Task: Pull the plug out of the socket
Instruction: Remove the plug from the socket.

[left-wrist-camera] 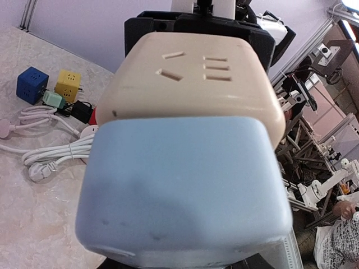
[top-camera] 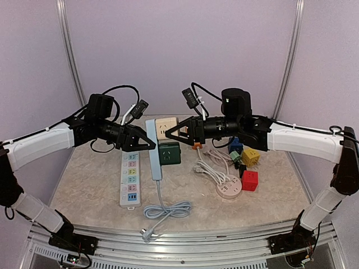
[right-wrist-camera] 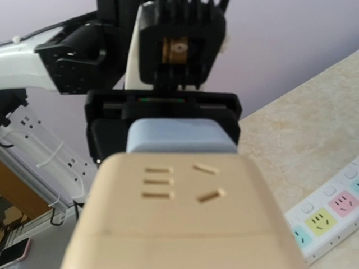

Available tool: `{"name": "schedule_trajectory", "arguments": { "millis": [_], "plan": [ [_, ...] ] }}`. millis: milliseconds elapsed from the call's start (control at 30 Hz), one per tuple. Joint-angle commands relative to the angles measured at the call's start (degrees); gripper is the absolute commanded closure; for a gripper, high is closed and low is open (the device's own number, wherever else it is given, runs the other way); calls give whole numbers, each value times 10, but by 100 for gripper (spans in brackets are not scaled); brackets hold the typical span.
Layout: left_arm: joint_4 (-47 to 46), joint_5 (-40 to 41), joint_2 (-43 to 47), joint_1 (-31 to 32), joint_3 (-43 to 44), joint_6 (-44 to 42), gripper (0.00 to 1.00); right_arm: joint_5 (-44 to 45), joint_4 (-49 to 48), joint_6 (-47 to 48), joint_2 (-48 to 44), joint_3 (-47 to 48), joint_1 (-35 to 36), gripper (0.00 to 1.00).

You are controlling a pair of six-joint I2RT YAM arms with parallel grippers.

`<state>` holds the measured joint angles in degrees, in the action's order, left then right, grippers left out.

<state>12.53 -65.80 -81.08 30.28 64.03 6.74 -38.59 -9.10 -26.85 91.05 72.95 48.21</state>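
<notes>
We log: plug [top-camera: 165, 124] — beige cube, touching the far end of the blue strip [top-camera: 156, 163], middle of the bench [top-camera: 90, 188] | left claw [top-camera: 148, 143] — pinching the blue strip | right claw [top-camera: 170, 133] — pinching the plug | nearby — green cube [top-camera: 170, 153] just beside the blue strip, white strip [top-camera: 129, 180] to its left
</notes>
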Motion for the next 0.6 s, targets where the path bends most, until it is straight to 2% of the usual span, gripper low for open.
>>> {"name": "schedule_trajectory", "arguments": {
  "millis": [0,233,567],
  "plan": [
    [11,-2,6,-15,25,3,100,53,35,16,-20,21,-13,100],
    [10,-22,6,-16,25,1,100,42,30,18,-18,19,-13,100],
    [13,-80,16,-9,25,-15,100,-57,-19,19,-24,7,-14,100]
  ]
}}
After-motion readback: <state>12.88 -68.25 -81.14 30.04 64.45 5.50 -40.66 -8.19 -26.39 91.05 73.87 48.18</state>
